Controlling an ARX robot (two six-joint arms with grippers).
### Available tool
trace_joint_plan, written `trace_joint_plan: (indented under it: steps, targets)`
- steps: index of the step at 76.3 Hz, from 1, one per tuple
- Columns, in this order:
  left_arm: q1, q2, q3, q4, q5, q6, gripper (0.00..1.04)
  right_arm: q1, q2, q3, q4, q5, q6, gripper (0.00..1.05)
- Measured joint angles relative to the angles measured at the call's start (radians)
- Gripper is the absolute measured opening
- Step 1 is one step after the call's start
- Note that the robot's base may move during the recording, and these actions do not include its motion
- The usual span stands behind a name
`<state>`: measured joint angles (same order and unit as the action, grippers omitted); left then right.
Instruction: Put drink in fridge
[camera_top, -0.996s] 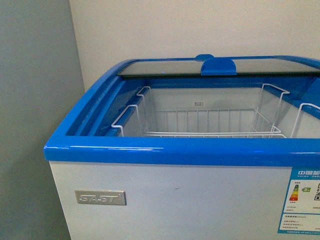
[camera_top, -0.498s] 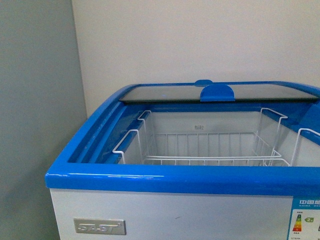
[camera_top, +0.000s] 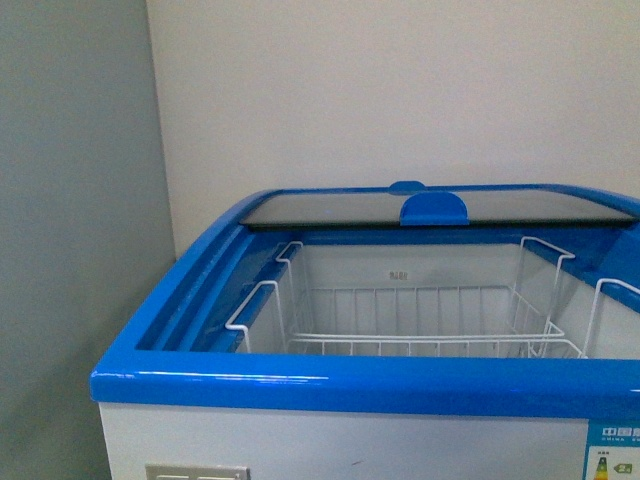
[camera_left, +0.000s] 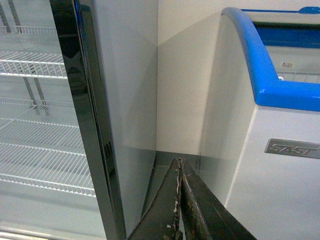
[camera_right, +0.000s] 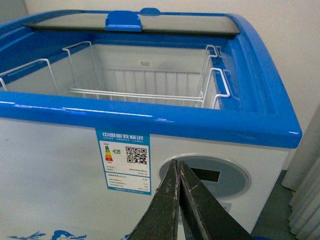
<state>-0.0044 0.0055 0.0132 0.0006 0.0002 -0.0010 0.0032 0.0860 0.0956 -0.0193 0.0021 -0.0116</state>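
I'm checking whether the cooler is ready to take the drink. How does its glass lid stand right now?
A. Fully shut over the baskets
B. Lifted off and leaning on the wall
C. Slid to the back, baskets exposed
C: the glass lid sits at the rear of the fridge, leaving the white wire baskets open from above.

Background: plain cream wall (camera_top: 400, 90); grey upright cabinet (camera_left: 125, 100) with white wire shelves (camera_left: 35, 67) stood beside; grey floor (camera_left: 160, 175); even light.
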Motion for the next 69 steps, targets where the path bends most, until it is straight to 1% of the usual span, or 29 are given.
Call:
trace_joint_plan:
  steps: [37, 61, 64, 65, 69]
  targets:
    - [0.0, 0.0, 0.0, 0.0, 0.0, 0.0, 0.03, -0.001, -0.065, -0.06, 0.014, -0.001, 0.0, 0.03]
    - [0.0, 0.0, 0.0, 0.0, 0.0, 0.0, 0.03, -0.001, -0.08, -0.06, 0.017, -0.002, 0.0, 0.03]
    - [0.0, 0.0, 0.0, 0.0, 0.0, -0.001, 0.05, -0.001, -0.08, -0.06, 0.017, -0.003, 0.0, 0.08]
    - [0.0, 0.0, 0.0, 0.0, 0.0, 0.0, 0.08, -0.001, -0.08, -0.06, 0.017, -0.003, 0.0, 0.11]
    - [0.0, 0.0, 0.0, 0.0, 0.0, 0.0, 0.17, -0.001, -0.08, -0.06, 0.017, -0.003, 0.0, 0.2]
